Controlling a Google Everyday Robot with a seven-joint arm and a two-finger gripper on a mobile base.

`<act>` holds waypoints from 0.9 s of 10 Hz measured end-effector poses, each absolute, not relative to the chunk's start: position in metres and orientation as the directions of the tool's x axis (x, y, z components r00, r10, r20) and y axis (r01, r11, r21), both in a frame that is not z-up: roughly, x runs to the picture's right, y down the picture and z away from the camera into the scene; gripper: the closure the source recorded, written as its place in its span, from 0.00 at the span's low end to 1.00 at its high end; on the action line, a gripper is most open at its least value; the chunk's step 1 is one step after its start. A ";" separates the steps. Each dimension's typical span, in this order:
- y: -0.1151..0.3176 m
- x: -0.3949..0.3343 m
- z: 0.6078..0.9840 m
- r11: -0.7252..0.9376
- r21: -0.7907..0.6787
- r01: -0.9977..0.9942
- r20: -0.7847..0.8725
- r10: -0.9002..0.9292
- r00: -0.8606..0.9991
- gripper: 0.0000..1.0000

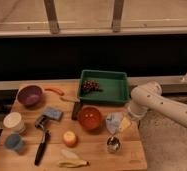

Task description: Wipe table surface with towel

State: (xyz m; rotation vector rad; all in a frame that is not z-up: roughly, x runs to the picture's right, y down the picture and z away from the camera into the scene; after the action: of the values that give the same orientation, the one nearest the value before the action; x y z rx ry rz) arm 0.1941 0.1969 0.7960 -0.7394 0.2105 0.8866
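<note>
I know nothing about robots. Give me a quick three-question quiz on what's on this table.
1. True or false: the grapes lie in the green tray.
2. Which is nearest the gripper? A) purple bowl B) towel C) knife
3. Fill in: the banana peel lies by the table edge ____ the camera (nearest/farthest from).

Key: 1 true. 2 B, the gripper is at the towel's edge. 3 nearest.
</note>
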 end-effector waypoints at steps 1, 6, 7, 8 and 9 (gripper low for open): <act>0.198 0.183 0.804 0.414 -0.517 -0.749 -0.445 0.618 0.648 0.20; 0.200 0.157 0.825 0.434 -0.573 -0.695 -0.407 0.585 0.701 0.20; 0.199 0.153 0.828 0.438 -0.579 -0.688 -0.399 0.584 0.707 0.20; 0.200 0.148 0.832 0.441 -0.590 -0.676 -0.390 0.578 0.717 0.20; 0.199 0.140 0.836 0.446 -0.601 -0.663 -0.380 0.570 0.728 0.20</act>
State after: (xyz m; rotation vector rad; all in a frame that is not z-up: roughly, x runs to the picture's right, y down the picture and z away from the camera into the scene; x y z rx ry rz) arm 0.1399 0.1987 0.8358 -0.8013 0.1287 0.7665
